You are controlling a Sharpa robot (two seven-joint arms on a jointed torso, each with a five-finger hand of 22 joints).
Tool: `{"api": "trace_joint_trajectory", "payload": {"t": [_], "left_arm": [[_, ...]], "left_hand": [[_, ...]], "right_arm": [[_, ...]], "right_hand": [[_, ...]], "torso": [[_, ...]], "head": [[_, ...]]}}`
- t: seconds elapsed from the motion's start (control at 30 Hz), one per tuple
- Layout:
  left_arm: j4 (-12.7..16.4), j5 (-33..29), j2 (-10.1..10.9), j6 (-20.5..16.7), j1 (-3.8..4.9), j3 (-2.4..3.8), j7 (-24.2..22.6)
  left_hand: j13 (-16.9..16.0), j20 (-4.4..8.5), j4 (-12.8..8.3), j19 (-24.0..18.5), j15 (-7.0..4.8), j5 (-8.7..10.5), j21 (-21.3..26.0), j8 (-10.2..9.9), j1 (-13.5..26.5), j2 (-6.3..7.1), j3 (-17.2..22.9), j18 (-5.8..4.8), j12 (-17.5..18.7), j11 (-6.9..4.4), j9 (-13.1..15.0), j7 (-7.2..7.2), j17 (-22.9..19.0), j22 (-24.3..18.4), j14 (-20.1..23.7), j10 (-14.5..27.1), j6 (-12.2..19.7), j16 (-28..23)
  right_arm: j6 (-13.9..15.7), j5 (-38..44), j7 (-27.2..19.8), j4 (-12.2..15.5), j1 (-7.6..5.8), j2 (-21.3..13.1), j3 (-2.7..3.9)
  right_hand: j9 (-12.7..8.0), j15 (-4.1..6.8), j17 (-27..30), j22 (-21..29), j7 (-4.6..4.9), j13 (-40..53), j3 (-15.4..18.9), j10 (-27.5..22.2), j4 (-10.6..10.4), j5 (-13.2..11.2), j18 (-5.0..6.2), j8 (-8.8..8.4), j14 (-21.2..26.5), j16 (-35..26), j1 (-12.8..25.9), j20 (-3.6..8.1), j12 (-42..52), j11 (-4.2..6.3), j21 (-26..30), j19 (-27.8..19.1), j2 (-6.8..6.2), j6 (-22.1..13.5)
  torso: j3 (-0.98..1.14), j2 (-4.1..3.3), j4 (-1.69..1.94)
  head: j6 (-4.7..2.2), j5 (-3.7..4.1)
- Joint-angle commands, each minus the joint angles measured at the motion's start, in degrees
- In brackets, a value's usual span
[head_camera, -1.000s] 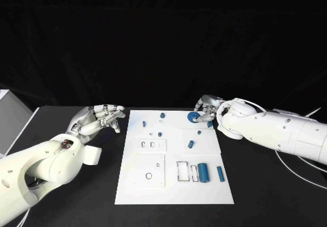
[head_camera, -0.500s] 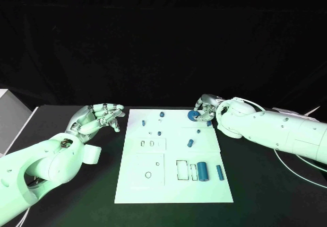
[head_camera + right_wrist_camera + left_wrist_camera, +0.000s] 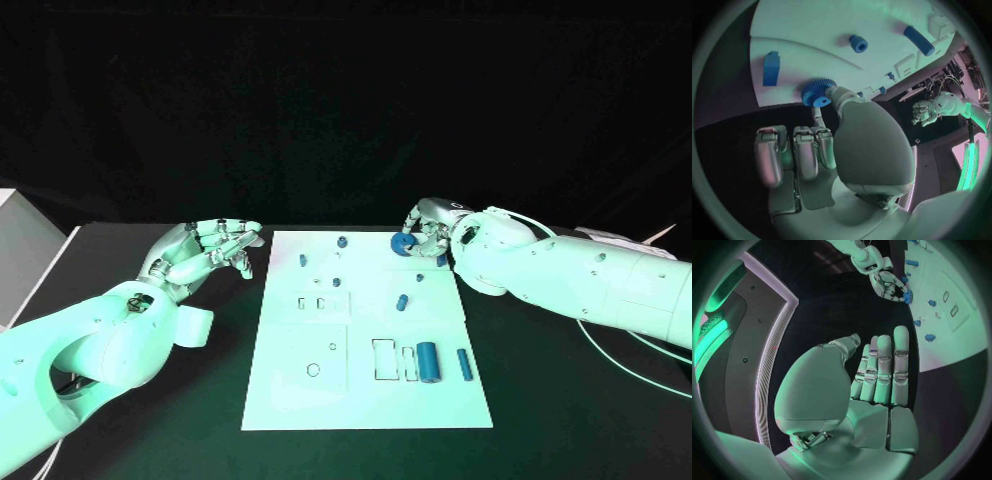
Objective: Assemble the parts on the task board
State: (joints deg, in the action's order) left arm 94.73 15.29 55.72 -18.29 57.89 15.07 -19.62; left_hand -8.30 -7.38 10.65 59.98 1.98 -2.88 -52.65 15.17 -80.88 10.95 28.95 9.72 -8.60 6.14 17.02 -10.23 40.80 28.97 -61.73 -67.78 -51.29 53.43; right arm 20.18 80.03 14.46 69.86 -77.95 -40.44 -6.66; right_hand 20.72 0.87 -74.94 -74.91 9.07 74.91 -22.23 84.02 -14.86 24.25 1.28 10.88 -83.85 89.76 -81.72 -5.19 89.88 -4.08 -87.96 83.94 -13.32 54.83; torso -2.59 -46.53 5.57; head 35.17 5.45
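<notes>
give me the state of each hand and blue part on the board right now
right hand: fingers pinching the blue toothed gear at the white task board's far edge
left hand: holds nothing, beside the board
large blue cylinder: lying flat
thin blue rod: lying flat

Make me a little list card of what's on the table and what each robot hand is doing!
board: white task board in the middle of the black table
right hand: holds a blue gear at the board's far right corner
left hand: beside the board's left edge, holds nothing
loose parts: two blue cylinders near the board's near right
</notes>
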Motion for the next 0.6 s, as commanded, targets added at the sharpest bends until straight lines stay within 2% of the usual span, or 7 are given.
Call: {"api": "trace_joint_trajectory", "payload": {"t": [0.03, 0.1, 0.23, 0.3, 0.33, 0.43, 0.6], "left_arm": [[0.1, 0.16, -0.14, 0.96, 0.01, 0.04, -0.35], [0.05, 0.16, -0.19, 0.97, 0.0, 0.04, -0.35], [0.02, 0.16, -0.24, 0.98, 0.0, 0.04, -0.36], [0.0, 0.16, -0.29, 0.98, 0.0, 0.04, -0.38], [-0.01, 0.16, -0.31, 0.98, 0.0, 0.04, -0.39], [-0.03, 0.16, -0.4, 1.01, 0.0, 0.04, -0.39], [-0.02, 0.16, -0.58, 1.07, 0.0, 0.04, -0.37]], "left_hand": [[-0.05, 0.0, -0.33, -0.37, 0.09, -0.16, -0.2, 0.19, 0.32, -0.08, -0.09, 0.8, -0.3, -0.04, 0.08, 0.05, 0.1, 0.05, -0.45, 0.49, 0.4, 0.27], [-0.05, 0.0, -0.33, -0.37, 0.09, -0.16, -0.2, 0.19, 0.32, -0.08, -0.09, 0.8, -0.3, -0.04, 0.08, 0.05, 0.1, 0.05, -0.45, 0.49, 0.4, 0.27], [-0.05, 0.0, -0.33, -0.37, 0.09, -0.16, -0.2, 0.19, 0.32, -0.08, -0.09, 0.8, -0.3, -0.04, 0.08, 0.05, 0.1, 0.05, -0.45, 0.49, 0.4, 0.27], [-0.05, 0.0, -0.33, -0.37, 0.09, -0.16, -0.2, 0.19, 0.32, -0.08, -0.09, 0.8, -0.3, -0.04, 0.08, 0.05, 0.1, 0.05, -0.45, 0.49, 0.4, 0.27], [-0.05, 0.0, -0.33, -0.37, 0.09, -0.16, -0.2, 0.19, 0.32, -0.08, -0.09, 0.8, -0.3, -0.04, 0.08, 0.05, 0.1, 0.05, -0.45, 0.49, 0.4, 0.27], [-0.05, 0.0, -0.33, -0.37, 0.09, -0.16, -0.2, 0.19, 0.32, -0.08, -0.09, 0.8, -0.3, -0.04, 0.08, 0.05, 0.1, 0.05, -0.45, 0.49, 0.4, 0.27], [-0.05, 0.0, -0.33, -0.37, 0.09, -0.16, -0.2, 0.19, 0.32, -0.08, -0.09, 0.8, -0.3, -0.04, 0.08, 0.05, 0.1, 0.05, -0.45, 0.49, 0.4, 0.27]], "right_arm": [[5.34, 5.15, -1.58, 1.53, 0.02, -0.3, 0.01], [6.27, 6.3, -1.57, 2.77, -0.02, -0.48, 0.02], [7.3, 8.2, -1.3, 5.05, -0.11, -0.2, 0.04], [7.53, 8.92, -1.17, 5.92, -0.13, 0.43, 0.04], [7.54, 9.21, -1.15, 6.25, -0.14, 0.87, 0.04], [7.26, 9.8, -1.05, 6.77, -0.16, 2.17, 0.04], [6.26, 10.45, -0.9, 6.3, -0.12, 4.8, -0.09]], "right_hand": [[0.48, 0.53, -15.06, -13.02, -1.01, 15.09, -0.57, 5.98, 0.13, 0.15, -0.72, 0.72, -6.15, 0.24, 0.94, 0.59, 0.12, 0.56, -0.41, 5.2, -0.01, 1.6], [0.49, 0.58, -15.06, -13.0, -1.04, 15.09, -0.61, 5.98, 0.14, 0.06, -0.71, 0.74, -6.15, 0.24, 1.13, 0.65, 0.12, 0.59, -0.4, 5.2, -0.15, 1.65], [0.47, 0.74, -15.06, -13.02, -1.13, 15.09, -0.78, 5.98, 0.2, -0.73, -0.72, 0.72, -6.15, 0.24, 1.79, 0.85, 0.12, 0.7, -0.4, 5.2, -0.57, 1.68], [0.46, 0.77, -15.06, -13.1, -1.14, 15.09, -0.81, 5.98, 0.21, -0.9, -0.74, 0.71, -6.15, 0.24, 1.92, 0.88, 0.12, 0.71, -0.46, 5.24, -0.65, 1.67], [0.46, 0.77, -15.06, -13.1, -1.14, 15.09, -0.81, 5.98, 0.21, -0.9, -0.74, 0.71, -6.15, 0.24, 1.92, 0.88, 0.12, 0.71, -0.46, 5.24, -0.65, 1.67], [0.45, 0.78, -15.06, -13.06, -1.15, 15.09, -0.83, 5.98, 0.24, -1.0, -0.73, 0.68, -6.15, 0.24, 2.01, 0.9, 0.12, 0.72, -0.44, 5.22, -0.73, 1.63], [0.42, 0.81, -15.06, -13.04, -1.15, 15.09, -0.86, 5.98, 0.26, -1.15, -0.73, 0.62, -6.15, 0.24, 2.1, 0.93, 0.12, 0.72, -0.42, 5.21, -0.81, 1.53]], "torso": [[-0.04, -0.02, 0.06], [-0.04, 0.07, 0.12], [-0.03, 0.09, 0.06], [0.03, 0.05, 0.05], [0.03, 0.06, 0.05], [0.04, 0.02, 0.06], [-0.1, 0.07, 0.14]], "head": [[-0.06, -0.04], [0.06, -0.14], [-0.54, -0.58], [-0.23, -0.71], [-0.41, -0.81], [-0.61, -0.88], [-0.61, -0.98]]}}
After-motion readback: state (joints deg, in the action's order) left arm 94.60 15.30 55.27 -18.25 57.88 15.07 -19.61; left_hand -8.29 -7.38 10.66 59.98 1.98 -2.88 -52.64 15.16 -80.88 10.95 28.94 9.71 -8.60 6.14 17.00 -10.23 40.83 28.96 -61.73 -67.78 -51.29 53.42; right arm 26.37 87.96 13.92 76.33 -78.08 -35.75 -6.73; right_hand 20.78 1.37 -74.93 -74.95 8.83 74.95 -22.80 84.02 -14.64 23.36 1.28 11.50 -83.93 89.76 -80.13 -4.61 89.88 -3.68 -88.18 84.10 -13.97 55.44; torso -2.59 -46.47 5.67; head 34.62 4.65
